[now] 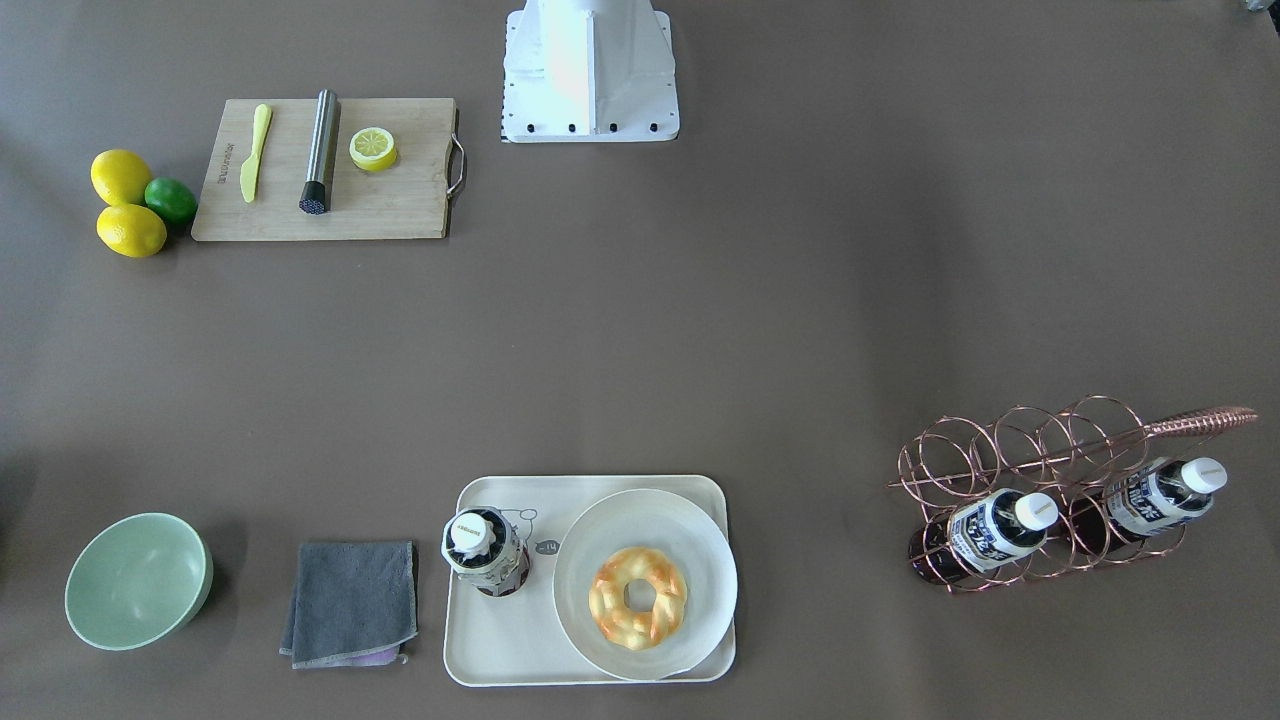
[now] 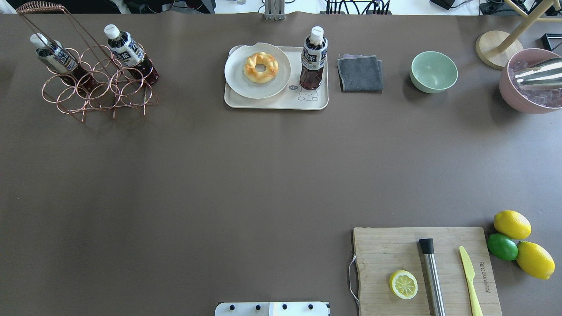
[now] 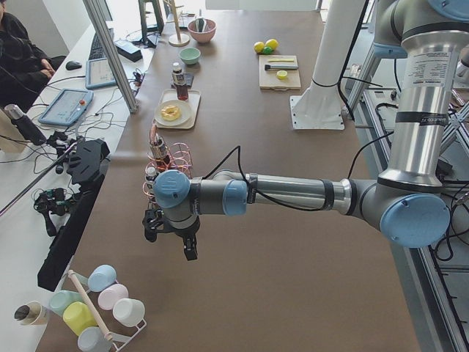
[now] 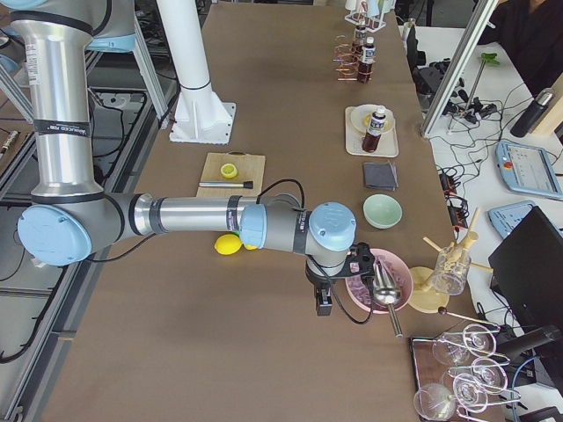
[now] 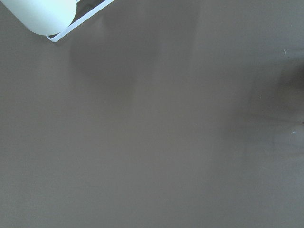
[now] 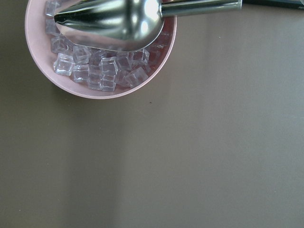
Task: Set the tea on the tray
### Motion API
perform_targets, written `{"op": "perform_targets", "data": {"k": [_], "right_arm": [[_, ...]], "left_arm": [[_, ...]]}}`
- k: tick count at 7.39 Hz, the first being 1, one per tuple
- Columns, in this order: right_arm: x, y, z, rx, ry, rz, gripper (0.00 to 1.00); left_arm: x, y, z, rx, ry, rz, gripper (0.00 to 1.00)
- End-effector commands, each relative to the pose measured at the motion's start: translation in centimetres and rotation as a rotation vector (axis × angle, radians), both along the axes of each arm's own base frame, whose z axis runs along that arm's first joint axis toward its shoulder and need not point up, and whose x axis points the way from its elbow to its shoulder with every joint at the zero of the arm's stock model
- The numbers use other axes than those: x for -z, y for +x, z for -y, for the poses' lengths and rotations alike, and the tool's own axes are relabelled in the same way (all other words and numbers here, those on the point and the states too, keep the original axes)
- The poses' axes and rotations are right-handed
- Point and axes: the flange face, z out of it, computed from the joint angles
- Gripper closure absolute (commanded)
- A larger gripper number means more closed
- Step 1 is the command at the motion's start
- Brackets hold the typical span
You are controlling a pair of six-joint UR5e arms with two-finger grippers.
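A tea bottle point(image 1: 487, 552) with a white cap stands upright on the cream-white tray point(image 1: 520, 650), beside the bear drawing; it also shows in the overhead view point(image 2: 313, 59) on the tray point(image 2: 272, 103). Two more tea bottles point(image 2: 127, 50) point(image 2: 55, 55) lie in a copper wire rack point(image 2: 94, 90). My left gripper point(image 3: 170, 238) hangs over the table near the rack's end, far from the tray; I cannot tell if it is open or shut. My right gripper point(image 4: 324, 299) hangs beside the pink ice bowl point(image 4: 378, 281); I cannot tell its state either.
A white plate point(image 2: 237, 81) with a donut point(image 2: 261, 66) fills the tray's other half. A grey cloth point(image 2: 359, 73) and a green bowl point(image 2: 434, 71) lie beside the tray. A wooden board point(image 2: 386, 245) holds a lemon half, a steel bar and a knife; lemons and a lime point(image 2: 502, 246) lie next to it.
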Motion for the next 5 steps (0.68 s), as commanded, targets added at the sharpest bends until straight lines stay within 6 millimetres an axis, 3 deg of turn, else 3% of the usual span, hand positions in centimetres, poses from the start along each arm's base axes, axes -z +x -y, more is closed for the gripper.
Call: {"op": "perform_targets", "data": {"k": [1, 5], "right_arm": [[-0.4, 0.0, -0.2, -0.005, -0.012, -0.004, 0.0], [-0.3, -0.1, -0.1, -0.004, -0.011, -0.006, 0.0]], "left_arm": [[-0.3, 0.1, 0.0, -0.001, -0.007, -0.001, 0.01], [-1.6, 0.0, -0.2, 0.001, -0.034, -0.001, 0.01]]}}
